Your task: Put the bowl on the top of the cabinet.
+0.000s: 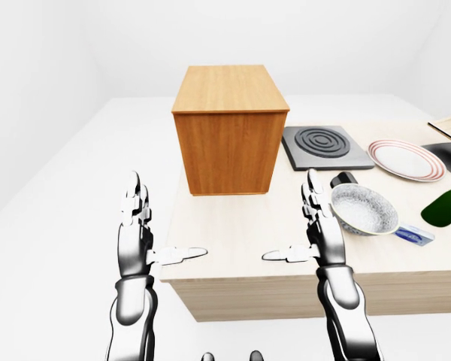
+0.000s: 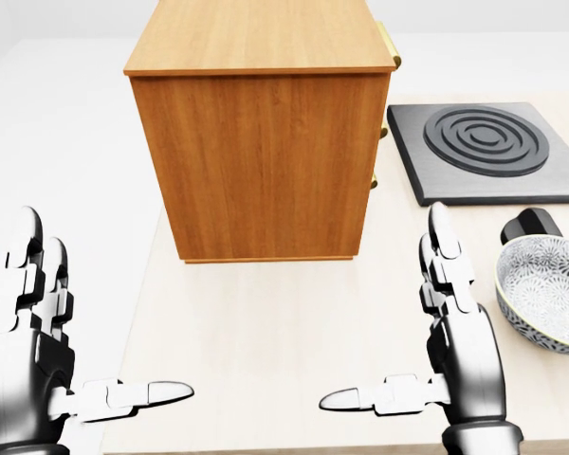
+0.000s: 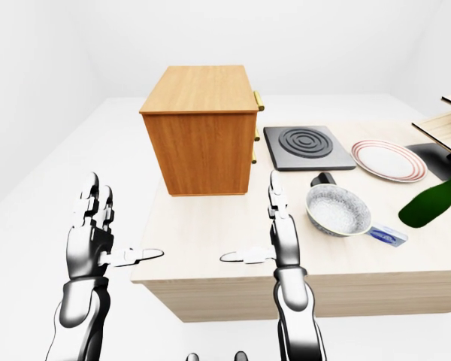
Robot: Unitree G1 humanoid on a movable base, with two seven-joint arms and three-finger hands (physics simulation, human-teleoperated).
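Chrome left hand [image 2: 33, 322] and right hand [image 2: 455, 322] spread open, empty, bowl [image 2: 548, 289] untouched

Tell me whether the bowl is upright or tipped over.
Upright: the bowl rests on the table, its open mouth facing up.

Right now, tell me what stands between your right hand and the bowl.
Nothing visible. The right hand is open, just left of the bowl in the left-eye view, with bare table between. The cabinet top is bare.
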